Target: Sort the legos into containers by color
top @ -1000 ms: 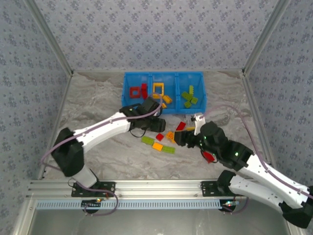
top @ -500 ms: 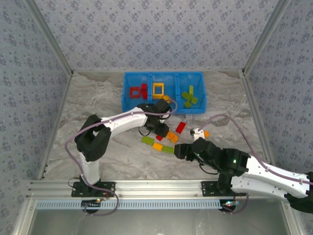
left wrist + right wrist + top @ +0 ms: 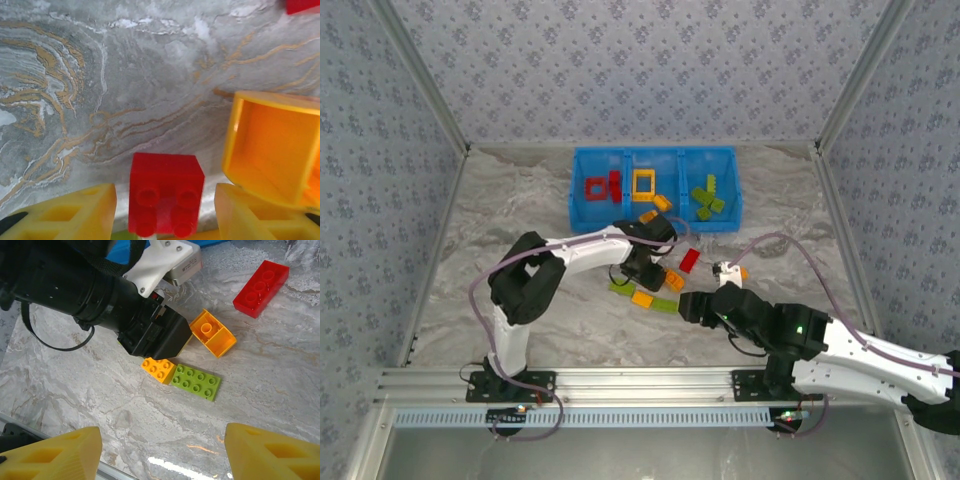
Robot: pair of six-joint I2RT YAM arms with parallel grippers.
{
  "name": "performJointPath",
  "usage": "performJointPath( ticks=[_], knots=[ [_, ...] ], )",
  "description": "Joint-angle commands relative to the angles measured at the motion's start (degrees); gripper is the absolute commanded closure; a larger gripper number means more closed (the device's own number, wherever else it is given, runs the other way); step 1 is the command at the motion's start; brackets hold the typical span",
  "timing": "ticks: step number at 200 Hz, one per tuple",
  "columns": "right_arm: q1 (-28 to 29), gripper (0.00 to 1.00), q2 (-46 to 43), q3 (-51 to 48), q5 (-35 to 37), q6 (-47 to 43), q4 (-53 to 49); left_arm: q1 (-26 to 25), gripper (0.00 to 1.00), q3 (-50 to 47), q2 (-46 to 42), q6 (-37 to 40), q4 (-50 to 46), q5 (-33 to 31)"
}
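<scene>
1. The small red brick [image 3: 166, 200] (a squarish 2x2, so no long axis to speak of) sits on the marble tabletop [image 3: 100, 100]. Its studs are turned toward the left wrist cam.
2. The left gripper [image 3: 642, 270] is right over it. Its fingers [image 3: 65, 217] stand apart w/ the brick between them and a strip of table showing on each side. So it's spread, not pinching anything yet.
3. Just right of the brick in that wrist view, an orange-yellow brick [image 3: 272, 145] lies hollow side up, close to the right-hand finger. I'd guess it could get nudged when the jaws close.
4. The right gripper [image 3: 162, 434] is spread wide w/ nothing between. It hovers over bare table on the near side of a green brick [image 3: 196, 382] & a small orange brick [image 3: 158, 369]. The left arm is nearer the red one by far.
5. A long red brick [image 3: 689, 260] lies loose further right, between the pile & the tray.
6. The blue tray [image 3: 610, 153] is at the far side. There are red pieces [image 3: 598, 187] in its left compartment, so I reckon the brick goes up & away, far-left.
</scene>
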Motion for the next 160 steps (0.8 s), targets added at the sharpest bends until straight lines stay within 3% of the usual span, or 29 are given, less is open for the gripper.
performJointPath(
  ticks=[1, 24, 70, 112, 138, 160],
  knots=[
    [0.5, 0.32, -0.41, 0.71, 1.77, 0.64, -1.15, -0.46, 0.54, -1.35, 1.1, -0.03, 1.06, -1.46],
    [0.42, 0.32, -0.17, 0.54, 1.53, 0.05, -0.62, -0.86, 0.68, -2.24, -0.35, -0.9, 2.49, -3.56],
    [2.28, 0.32, 4.28, 1.58, 1.65, -12.87, 8.03, 0.7, 0.72, -3.57, -13.7, -5.93, 0.96, -9.59],
    [3.81, 0.31, 19.72, 13.19, 7.03, -28.39, 11.96, 9.55, 0.72, -2.44, -20.31, -6.48, -3.11, -10.43],
    [3.59, 0.29, 25.7, 16.4, 11.95, -35.74, 20.67, 16.73, 0.72, 0.94, -17.23, -5.95, -2.77, -8.52],
    [1.26, 0.28, 31.75, 22.98, 14.81, -35.54, 18.71, 20.38, 0.73, 6.04, -11.37, -5.11, -1.62, -7.79]
  ],
)
